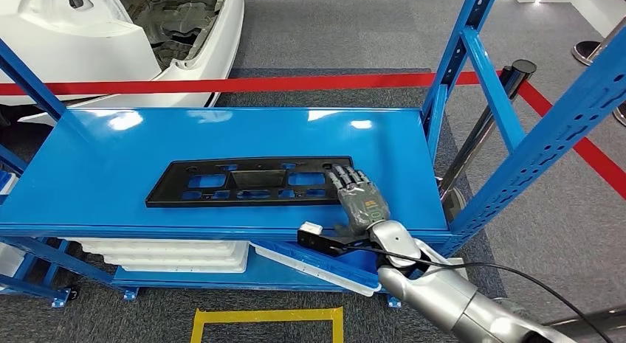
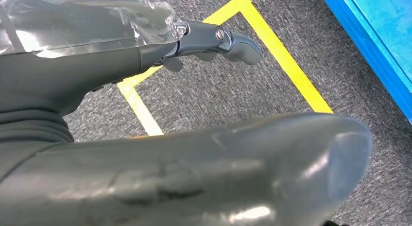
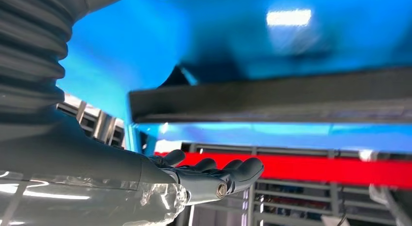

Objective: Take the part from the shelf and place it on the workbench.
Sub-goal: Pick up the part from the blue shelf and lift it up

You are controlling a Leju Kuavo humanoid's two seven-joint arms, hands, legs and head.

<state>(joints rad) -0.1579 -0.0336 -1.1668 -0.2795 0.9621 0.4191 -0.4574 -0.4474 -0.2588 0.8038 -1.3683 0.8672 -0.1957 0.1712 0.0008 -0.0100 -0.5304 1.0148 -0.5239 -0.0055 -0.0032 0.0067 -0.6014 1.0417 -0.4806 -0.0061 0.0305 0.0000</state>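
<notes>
Part [image 1: 255, 181]: flat black plastic panel with rectangular cutouts, lying on the blue shelf [image 1: 111, 166].
Right hand [image 1: 358, 199]: fingers [image 1: 347, 177] extended, moving at the part's 3 o'clock end, gripping nothing.
Left hand [image 2: 194, 153]: hanging over carpet, fingers apart, empty.

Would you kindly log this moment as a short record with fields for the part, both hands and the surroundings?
part: black part lying flat on the blue shelf
right hand: right hand at the part's right end, fingers spread over it; grip not confirmed
left hand: left hand hanging over grey carpet with yellow tape, holding nothing
lower level: white trays
background: red barrier tape, white car body
</notes>
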